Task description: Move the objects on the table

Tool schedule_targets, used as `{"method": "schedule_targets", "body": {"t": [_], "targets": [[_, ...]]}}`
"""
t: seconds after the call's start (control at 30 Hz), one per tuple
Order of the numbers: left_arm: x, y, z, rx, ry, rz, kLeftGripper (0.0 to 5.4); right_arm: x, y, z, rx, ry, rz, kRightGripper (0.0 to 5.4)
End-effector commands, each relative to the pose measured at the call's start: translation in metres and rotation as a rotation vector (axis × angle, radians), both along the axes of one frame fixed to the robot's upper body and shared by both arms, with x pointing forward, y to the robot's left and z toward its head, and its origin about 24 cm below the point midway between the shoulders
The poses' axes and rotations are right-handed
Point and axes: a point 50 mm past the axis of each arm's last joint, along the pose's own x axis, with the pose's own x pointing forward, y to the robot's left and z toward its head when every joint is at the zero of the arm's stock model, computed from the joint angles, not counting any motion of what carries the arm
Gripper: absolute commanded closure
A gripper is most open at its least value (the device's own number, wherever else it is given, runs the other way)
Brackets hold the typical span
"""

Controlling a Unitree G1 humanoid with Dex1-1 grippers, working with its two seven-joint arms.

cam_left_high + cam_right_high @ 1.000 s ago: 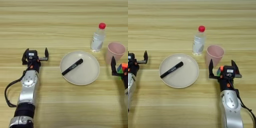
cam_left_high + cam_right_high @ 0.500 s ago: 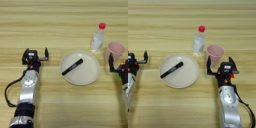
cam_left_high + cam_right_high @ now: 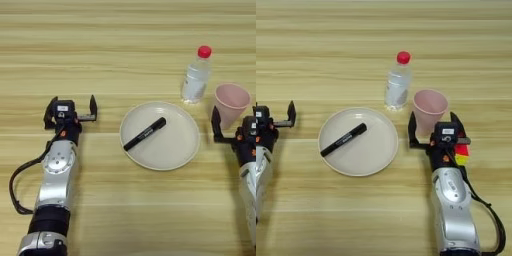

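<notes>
On the wooden counter [image 3: 316, 45], our marker pen [image 3: 343, 139] already lies in the cream plate [image 3: 373, 160], while pink cup [image 3: 429, 107] and puzzle cube [image 3: 461, 154] remain beside our right gripper [image 3: 437, 131], jaws released, left gripper [image 3: 70, 108] likewise idle.

One marker pen [image 3: 145, 134], one plate [image 3: 175, 150], one bottle [image 3: 396, 81], one pink cup [image 3: 429, 107], one puzzle cube [image 3: 461, 153], two grippers.
</notes>
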Motion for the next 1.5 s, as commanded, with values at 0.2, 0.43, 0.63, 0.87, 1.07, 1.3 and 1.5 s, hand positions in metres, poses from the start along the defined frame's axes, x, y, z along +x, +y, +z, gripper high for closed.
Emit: {"method": "schedule_targets", "body": {"t": [0.2, 0.43, 0.63, 0.87, 1.07, 1.3, 1.5], "targets": [[0.002, -0.001, 0.005, 0.013, -0.017, -0.007, 0.00, 0.015, 0.002, -0.002, 0.005, 0.007, 0.020, 0.02], [0.004, 0.002, 0.004, 0.014, -0.019, 0.005, 0.00, 0.023, 0.002, -0.005, 0.003, 0.009, 0.030, 0.02], [0.004, 0.002, 0.002, 0.010, -0.017, 0.007, 0.00, 0.028, 0.002, -0.005, 0.009, 0.005, 0.028, 0.02], [0.004, 0.003, 0.001, 0.011, -0.015, 0.006, 0.00, 0.030, 0.002, -0.002, 0.009, -0.009, 0.022, 0.02], [0.004, 0.002, 0.001, 0.010, -0.016, 0.003, 0.00, 0.032, 0.001, -0.001, 0.008, -0.010, 0.020, 0.02], [0.003, 0.002, 0.001, 0.010, -0.015, 0.005, 0.00, 0.034, -0.001, 0.000, 0.013, -0.017, 0.010, 0.02], [0.003, 0.002, 0.001, 0.010, -0.015, 0.007, 0.00, 0.036, -0.002, 0.001, 0.010, -0.021, 0.011, 0.02]]}}
